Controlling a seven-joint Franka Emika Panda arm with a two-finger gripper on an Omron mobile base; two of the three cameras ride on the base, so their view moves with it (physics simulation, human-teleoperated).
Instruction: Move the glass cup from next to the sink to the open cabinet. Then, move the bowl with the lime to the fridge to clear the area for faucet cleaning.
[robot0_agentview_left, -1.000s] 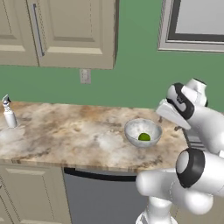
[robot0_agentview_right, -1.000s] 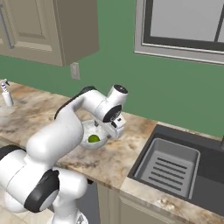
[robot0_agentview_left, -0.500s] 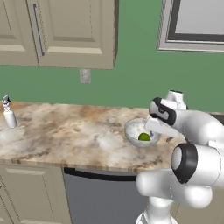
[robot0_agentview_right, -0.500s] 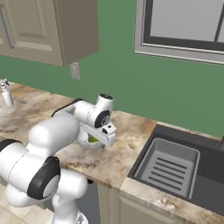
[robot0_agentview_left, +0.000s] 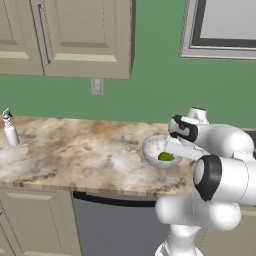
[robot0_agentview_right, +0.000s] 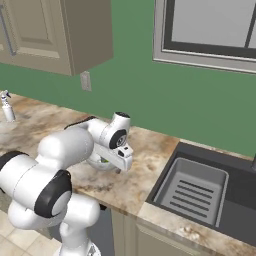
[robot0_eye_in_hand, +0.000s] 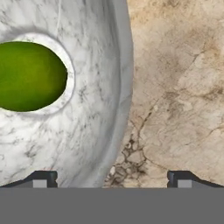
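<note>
From the left base camera, the bowl (robot0_agentview_left: 158, 151) sits on the marbled counter (robot0_agentview_left: 75, 150) below the window (robot0_agentview_left: 222, 27), with the lime (robot0_agentview_left: 165, 156) inside it toward the right. The white hand is bent low over the bowl's right rim, so the gripper (robot0_agentview_left: 176, 151) is right at that edge; its fingers are hidden there. A small spray bottle (robot0_agentview_left: 10, 130) stands far left on the counter, and the closed wall cabinet (robot0_agentview_left: 82, 37) hangs above. From the right base camera, the arm covers most of the bowl (robot0_agentview_right: 98, 161); the gripper (robot0_agentview_right: 120, 165) points down at its near rim, and the sink (robot0_agentview_right: 200, 192) with its slotted rack lies well apart to the right. In the hand camera, the gripper (robot0_eye_in_hand: 113, 178) stands wide open and holds nothing: one fingertip (robot0_eye_in_hand: 41, 178) is over the bowl's (robot0_eye_in_hand: 94, 100) inner wall, the other over bare counter (robot0_eye_in_hand: 175, 87), so the rim runs between them. The lime (robot0_eye_in_hand: 28, 76) rests at the bowl's bottom.
</note>
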